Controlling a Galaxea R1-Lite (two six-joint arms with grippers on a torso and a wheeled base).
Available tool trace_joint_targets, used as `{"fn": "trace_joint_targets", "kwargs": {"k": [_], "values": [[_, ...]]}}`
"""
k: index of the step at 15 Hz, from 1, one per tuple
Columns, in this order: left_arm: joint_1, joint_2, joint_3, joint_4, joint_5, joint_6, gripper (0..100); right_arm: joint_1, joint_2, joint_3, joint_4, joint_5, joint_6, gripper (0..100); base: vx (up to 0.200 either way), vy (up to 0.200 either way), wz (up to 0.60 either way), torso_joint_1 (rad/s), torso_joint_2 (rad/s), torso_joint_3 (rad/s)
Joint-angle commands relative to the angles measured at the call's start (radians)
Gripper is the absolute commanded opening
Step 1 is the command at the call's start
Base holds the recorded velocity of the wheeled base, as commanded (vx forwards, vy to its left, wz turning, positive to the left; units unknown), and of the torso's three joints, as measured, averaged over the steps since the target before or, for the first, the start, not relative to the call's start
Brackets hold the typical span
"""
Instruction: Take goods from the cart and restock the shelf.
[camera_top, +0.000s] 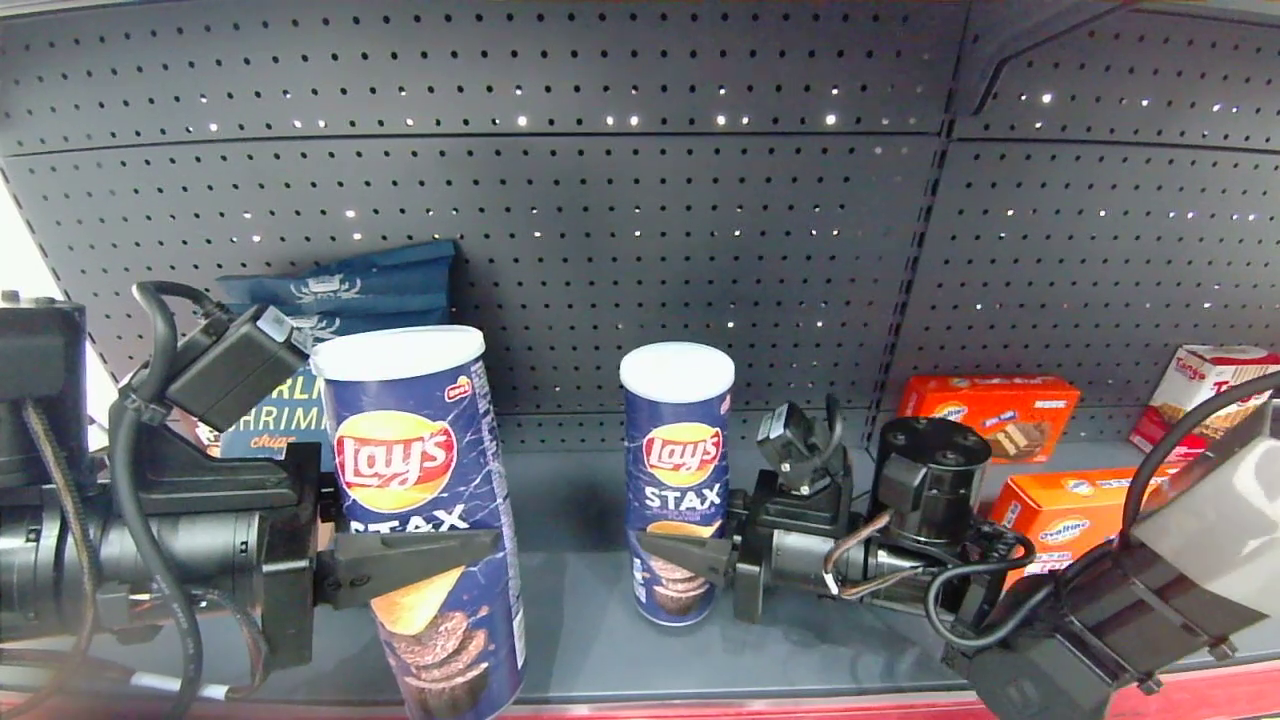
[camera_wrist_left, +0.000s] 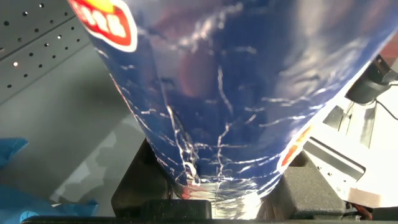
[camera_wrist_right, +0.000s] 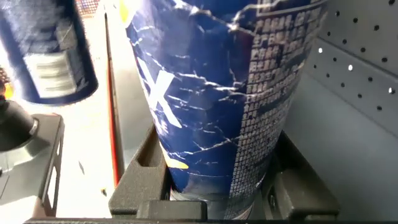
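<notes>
Head view, left chip can (camera_top: 420, 480): at 8 o'clock, over the front edge of the shelf (camera_top: 575, 570), white lid up and leaning slightly. I cannot tell whether its base touches the deck.
Left gripper (camera_top: 440, 565): closed round that can's lower half, with one finger across its front. The left wrist view shows the can (camera_wrist_left: 236, 93) pinched between the fingers (camera_wrist_left: 146, 180).
Middle chip can (camera_top: 678, 470): at 6 o'clock, upright on the shelf deck.
Right gripper (camera_top: 678, 555): reaches in from 3 o'clock and is clamped on this can's lower part. The right wrist view shows the can (camera_wrist_right: 217, 99) between the fingers (camera_wrist_right: 140, 168), with the other can (camera_wrist_right: 43, 50) beyond.
Shrimp chip bags (camera_top: 340, 290): at 10 o'clock, behind the left chip can, against the pegboard (camera_top: 640, 250).
Orange boxes (camera_top: 985, 410): at 4 o'clock, two of them, one behind the other.
Wafer box (camera_top: 1200, 385): at 3 o'clock, tilted.
</notes>
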Motion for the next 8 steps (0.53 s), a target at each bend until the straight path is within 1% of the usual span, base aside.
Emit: {"fn": "trace_joint_targets", "kwargs": {"k": [1,6,8], "values": [[0.0,0.0,0.0,0.0,0.0,0.0,0,0.004,-0.002,0.05,-0.025,0.001,0.0,0,0.0,0.0,0.0,0.0,0.0,0.0],[0.002,0.003,-0.001,-0.001,0.001,-0.002,0,0.001,-0.01,0.086,-0.043,0.007,-0.003,0,0.0,0.0,0.0,0.0,0.0,0.0],[0.003,0.001,0.0,0.0,0.001,-0.002,0,-0.007,-0.001,0.105,-0.077,0.009,-0.002,0,0.0,0.0,0.0,0.0,0.0,0.0]]}}
